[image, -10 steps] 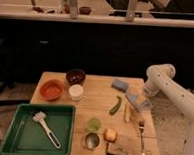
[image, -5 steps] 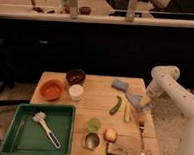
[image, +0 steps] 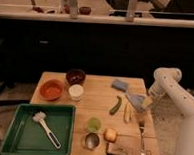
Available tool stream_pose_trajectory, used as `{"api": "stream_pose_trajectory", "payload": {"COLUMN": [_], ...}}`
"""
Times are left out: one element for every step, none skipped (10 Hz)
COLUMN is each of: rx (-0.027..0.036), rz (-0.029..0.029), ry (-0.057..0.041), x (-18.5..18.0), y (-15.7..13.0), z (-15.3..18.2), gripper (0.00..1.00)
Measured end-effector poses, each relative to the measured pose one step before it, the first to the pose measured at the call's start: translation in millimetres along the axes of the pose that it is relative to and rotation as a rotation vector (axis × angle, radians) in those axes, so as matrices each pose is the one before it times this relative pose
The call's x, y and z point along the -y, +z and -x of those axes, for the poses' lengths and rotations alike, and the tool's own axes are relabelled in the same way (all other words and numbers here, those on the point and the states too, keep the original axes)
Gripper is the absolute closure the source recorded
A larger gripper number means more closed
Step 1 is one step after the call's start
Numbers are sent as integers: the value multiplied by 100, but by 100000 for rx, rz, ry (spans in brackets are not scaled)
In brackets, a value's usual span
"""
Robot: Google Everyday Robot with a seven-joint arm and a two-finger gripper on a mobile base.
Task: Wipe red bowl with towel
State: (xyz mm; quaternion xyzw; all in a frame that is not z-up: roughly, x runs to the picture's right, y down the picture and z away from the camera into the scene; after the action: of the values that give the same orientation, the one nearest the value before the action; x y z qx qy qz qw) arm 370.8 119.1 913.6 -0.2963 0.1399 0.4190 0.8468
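Camera view: the robot's arm comes in from the right over the table [image: 100, 87].
Change: over the last second the hand [image: 144, 104] has sunk a little and closed in on the towel [image: 134, 98]; nothing else on the table has shifted.
Meaning: this looks like the reach for the towel; the grasp is not yet made and wiping has not begun.
Hand: fingers spread, just above the towel's right edge, pinching nothing.
Towel: rumpled, flat on the table near its right side, in front and to the right of the folded blue cloth [image: 120, 84].
Red bowl: the red bowl [image: 51, 89] sits at the far left, well apart from the hand, beside the maroon bowl [image: 75, 76].
Counts: two bowls, two cloths, one green tray [image: 16, 136], one brush [image: 47, 128] in it, one fork [image: 142, 138].
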Motion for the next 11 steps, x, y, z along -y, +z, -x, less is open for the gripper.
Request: {"api": "stream_pose_trajectory", "payload": {"rx": [-169, -226, -254, -353, -466, -787, -813, -293, -258, -338, -143], "rz": [217, 215, 197, 59, -358, -127, -332, -126, -115, -118, -46], "ry": [-1029, -1130, -1117, -1133, -1486, -1485, -2245, -1326, -1288, -1011, -507], "x": [-178, -282, -301, -289, -292, -354, -440, -235, -203, -117, -77], "y": [85, 131, 106, 177, 232, 336, 366, 149, 158, 158, 70], "z": [208, 225, 288, 219, 254, 187, 455, 336, 246, 18, -4], "gripper": [20, 20, 20, 20, 20, 20, 23, 29, 39, 51, 60]}}
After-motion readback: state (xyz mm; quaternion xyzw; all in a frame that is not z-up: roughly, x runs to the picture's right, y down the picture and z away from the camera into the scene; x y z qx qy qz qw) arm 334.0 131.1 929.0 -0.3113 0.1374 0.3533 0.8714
